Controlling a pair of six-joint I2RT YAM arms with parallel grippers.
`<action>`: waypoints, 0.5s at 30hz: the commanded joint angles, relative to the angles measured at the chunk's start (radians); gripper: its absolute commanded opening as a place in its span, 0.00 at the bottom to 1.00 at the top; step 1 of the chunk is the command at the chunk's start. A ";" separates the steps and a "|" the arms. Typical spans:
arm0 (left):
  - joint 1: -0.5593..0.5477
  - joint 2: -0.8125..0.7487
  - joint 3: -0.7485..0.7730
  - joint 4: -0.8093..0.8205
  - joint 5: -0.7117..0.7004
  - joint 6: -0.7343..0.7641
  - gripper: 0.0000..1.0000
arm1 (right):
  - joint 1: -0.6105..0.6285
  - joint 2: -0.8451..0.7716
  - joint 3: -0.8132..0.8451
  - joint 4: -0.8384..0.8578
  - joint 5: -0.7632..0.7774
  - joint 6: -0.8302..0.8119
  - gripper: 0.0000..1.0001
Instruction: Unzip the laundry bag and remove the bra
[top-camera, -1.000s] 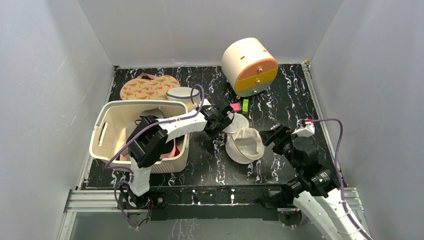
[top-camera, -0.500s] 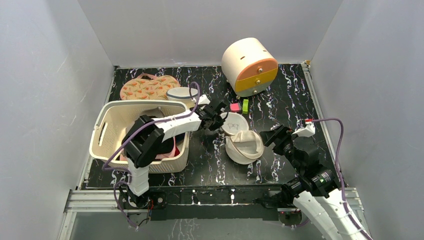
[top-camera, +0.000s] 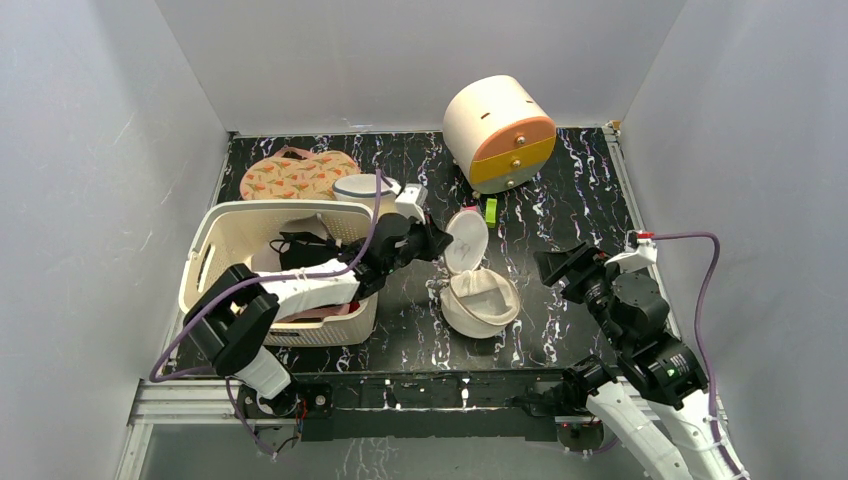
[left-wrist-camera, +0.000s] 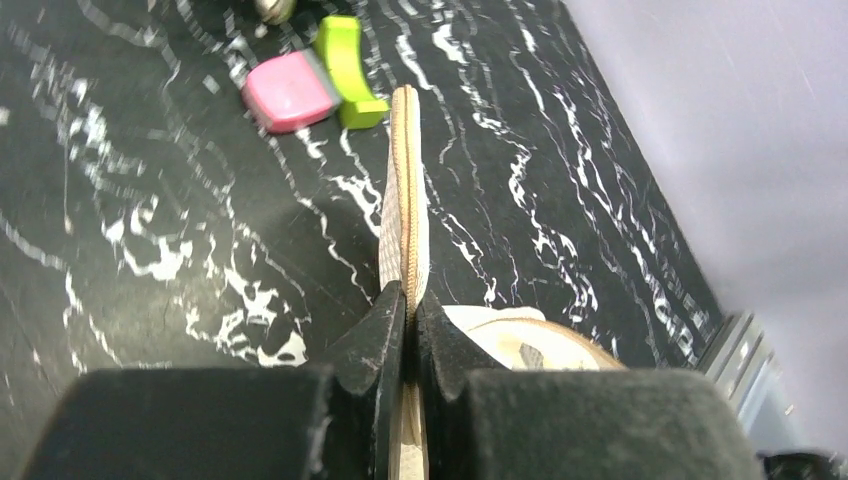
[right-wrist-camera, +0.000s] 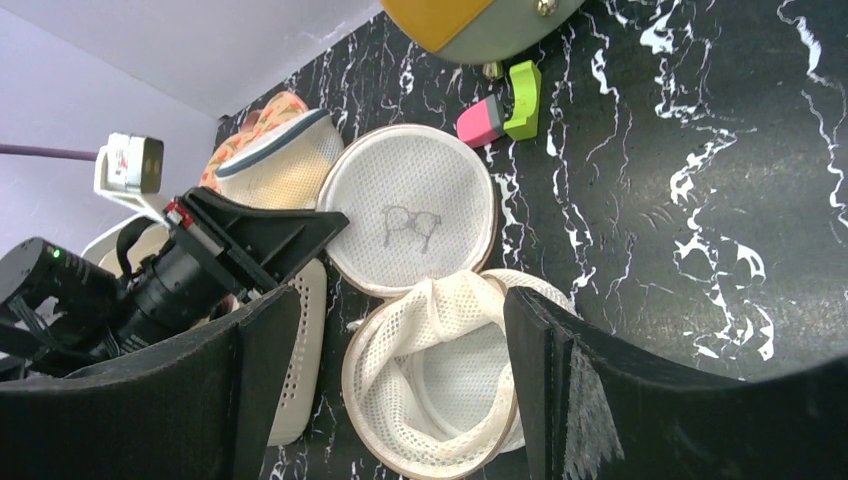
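Laundry basket (top-camera: 215, 262) sits on the far left of the black marbled table (top-camera: 560, 190), cream plastic with holes, and there's something black and something pink lying in it, can't tell what they are. Behind it is the orange floral pouch (top-camera: 297, 175), and just right of that the white tub with the dark rim (top-camera: 362, 190).

The left arm reaches across the basket's back right corner, and the left gripper (top-camera: 435, 243) has its jaws squeezed together on the rim of the bag's round lid (top-camera: 466, 240). In the left wrist view you see that lid edge-on, with the zip tape running between the two black fingertips (left-wrist-camera: 385, 320). The lid stands up nearly vertical, and its lower edge meets the bag's far rim.

The laundry bag (top-camera: 482, 300) itself is around the middle of the table, just right of the basket and near the front. It's unzipped and gaping, with white mesh bunched up inside. From the right wrist camera you can see the little bra drawing on the lid's flat face.

Behind the lid are a pink block (right-wrist-camera: 480, 120) and a green block (top-camera: 491, 210) side by side, and further back the round cream and orange drawer unit (top-camera: 500, 133).

The right gripper (top-camera: 550, 266) hangs right of the bag, not touching it, jaws wide apart with nothing between them
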 joint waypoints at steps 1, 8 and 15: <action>-0.008 -0.075 -0.052 0.300 0.162 0.335 0.00 | 0.002 0.013 0.069 0.006 0.034 -0.036 0.73; -0.038 -0.127 -0.111 0.352 0.401 0.722 0.00 | 0.003 0.028 0.110 -0.017 0.046 -0.045 0.74; -0.115 -0.188 -0.153 0.206 0.581 1.122 0.00 | 0.002 0.033 0.108 -0.016 0.046 -0.035 0.74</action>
